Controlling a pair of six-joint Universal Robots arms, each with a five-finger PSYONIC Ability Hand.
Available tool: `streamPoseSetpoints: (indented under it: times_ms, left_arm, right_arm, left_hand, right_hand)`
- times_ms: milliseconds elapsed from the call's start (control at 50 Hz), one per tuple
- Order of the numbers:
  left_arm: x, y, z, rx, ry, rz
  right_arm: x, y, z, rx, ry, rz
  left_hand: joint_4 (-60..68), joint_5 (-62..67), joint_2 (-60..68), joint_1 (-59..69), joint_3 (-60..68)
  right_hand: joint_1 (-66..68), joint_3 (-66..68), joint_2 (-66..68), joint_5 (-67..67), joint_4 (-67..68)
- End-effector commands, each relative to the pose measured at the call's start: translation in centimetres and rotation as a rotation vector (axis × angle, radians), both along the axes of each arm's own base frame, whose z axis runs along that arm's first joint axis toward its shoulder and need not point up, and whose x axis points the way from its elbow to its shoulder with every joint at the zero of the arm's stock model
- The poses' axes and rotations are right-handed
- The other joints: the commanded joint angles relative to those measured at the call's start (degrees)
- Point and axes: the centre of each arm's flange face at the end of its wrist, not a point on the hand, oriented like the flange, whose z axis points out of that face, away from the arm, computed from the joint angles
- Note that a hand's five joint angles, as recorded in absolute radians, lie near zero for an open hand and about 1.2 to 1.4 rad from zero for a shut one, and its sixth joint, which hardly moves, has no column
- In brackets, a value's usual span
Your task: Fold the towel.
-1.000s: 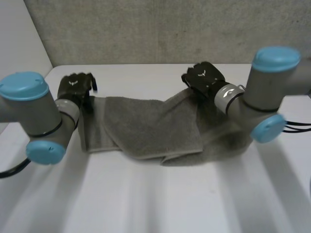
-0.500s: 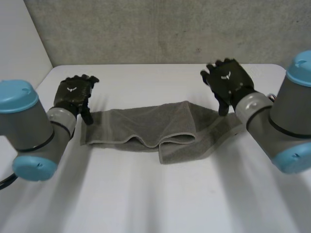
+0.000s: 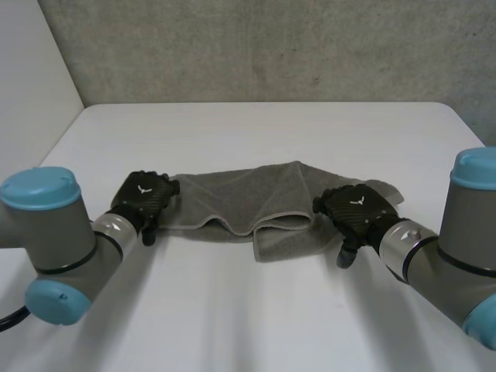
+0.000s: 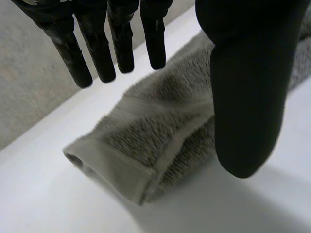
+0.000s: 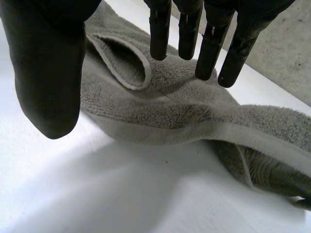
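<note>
Grey towel [image 3: 248, 203] is lying across the middle of the white table [image 3: 256, 318] as a long, rumpled band. It is apparently doubled lengthwise, with one flap sagging at its near edge. Left hand [image 3: 143, 200] is hovering over the towel's left end, fingers straight and apart from the thumb, grasping nothing. Right hand [image 3: 358, 215] is hovering likewise over the right end, released. Whether any fingertip is touching cloth is hard to tell. Judging progress: a rough first fold is in; the end-to-end fold and tidying are waiting.
</note>
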Motion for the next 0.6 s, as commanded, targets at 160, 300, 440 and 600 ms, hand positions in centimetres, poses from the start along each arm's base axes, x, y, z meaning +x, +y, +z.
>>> streamPoseSetpoints:
  times_ms: [160,300,440,600]
  left_arm:
    - [-0.2,-3.1,-1.3,-0.012,0.008,0.028]
    - [0.3,-4.0,-1.1,-0.022,0.018,0.051]
    - [0.1,-3.6,-1.0,-0.02,0.02,0.04]
    - [0.1,-4.4,-1.1,-0.028,0.024,0.044]
  right_arm:
    - [-0.5,-0.1,-0.8,-0.009,-0.001,-0.016]
    - [-0.5,-0.1,-1.1,-0.014,-0.004,-0.015]
    - [-0.1,-0.3,-2.3,-0.014,-0.003,-0.007]
    - [0.1,-1.6,-2.7,-0.06,-0.015,-0.016]
  left_hand:
    - [21.3,31.2,21.2,21.2,21.3]
    - [30.3,40.1,30.2,30.1,30.3]
    - [30.3,40.1,30.2,30.1,30.3]
    - [44.8,54.7,44.7,44.7,44.8]
  right_hand:
    - [5.7,5.5,6.3,4.3,5.5]
    - [6.5,6.3,7.1,5.2,6.3]
    - [6.5,6.3,7.1,5.2,6.3]
    - [6.5,6.3,7.1,5.2,6.3]
